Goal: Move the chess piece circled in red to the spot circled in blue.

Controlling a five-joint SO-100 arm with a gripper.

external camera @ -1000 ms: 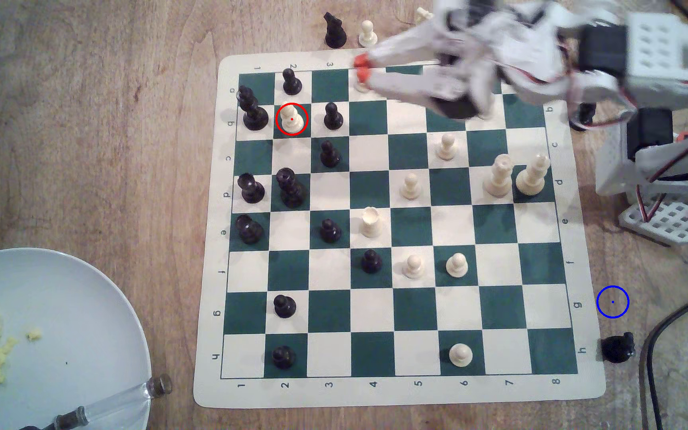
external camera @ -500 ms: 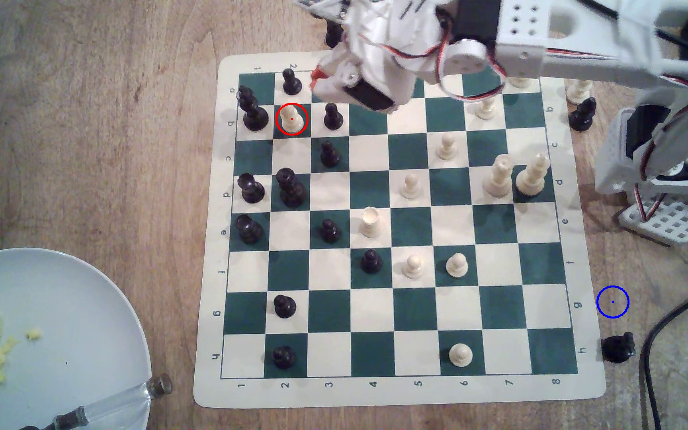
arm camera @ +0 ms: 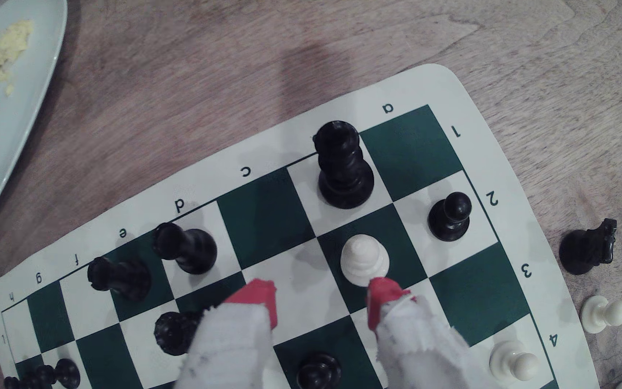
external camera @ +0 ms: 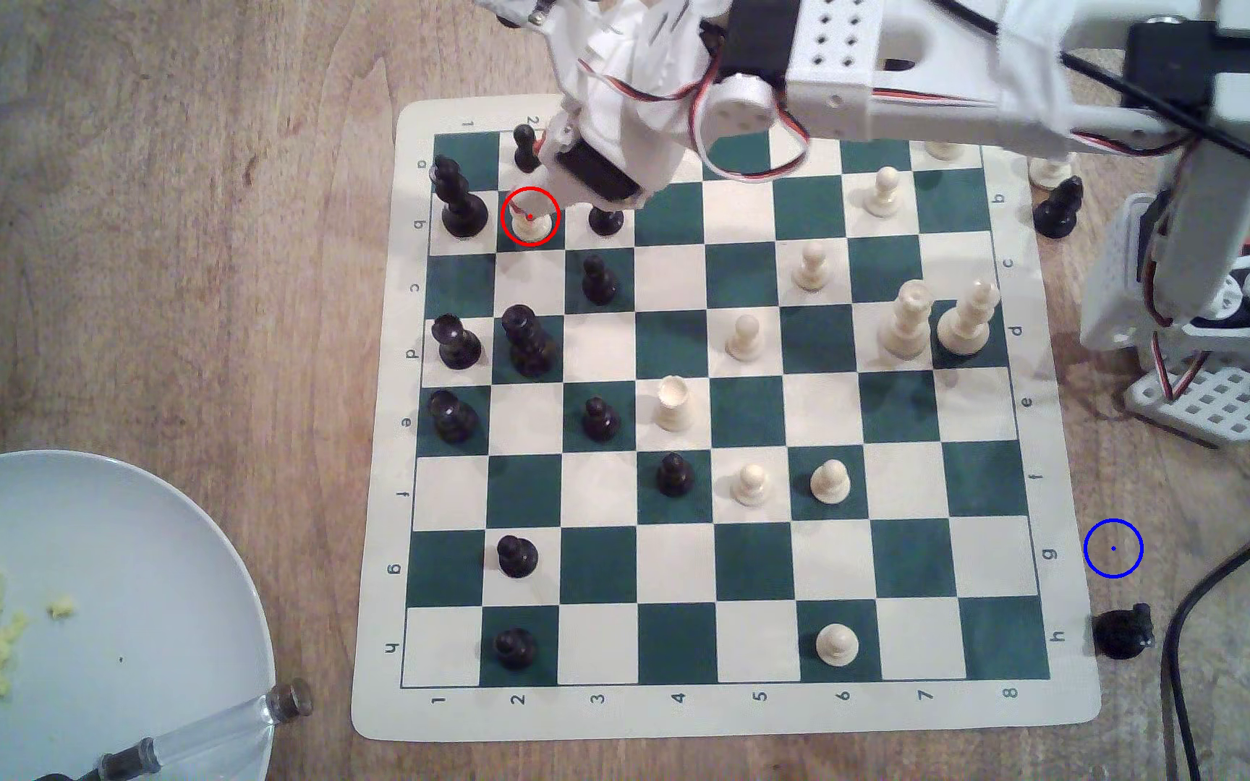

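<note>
Gripper (arm camera: 322, 299) hanging over the chess piece circled in red (arm camera: 365, 259)

Its red-tipped fingers (arm camera: 259, 297) are standing apart, one tip just beside the piece's top, near the board's far-left corner in the exterior view.

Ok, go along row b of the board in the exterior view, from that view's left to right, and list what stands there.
Tall black piece → white pawn in the red ring → black pawn, partly under the gripper → white pawn.

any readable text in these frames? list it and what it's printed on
"1 2 3 4 5 6 7 8": near margin of the cream-and-green vinyl chess mat.
"a" to "h": both side margins of the mat, sideways in the exterior view.
"1 2 3 4": far margin, upside down; the rest hidden by the arm.
No brands or other labels are legible.
</note>
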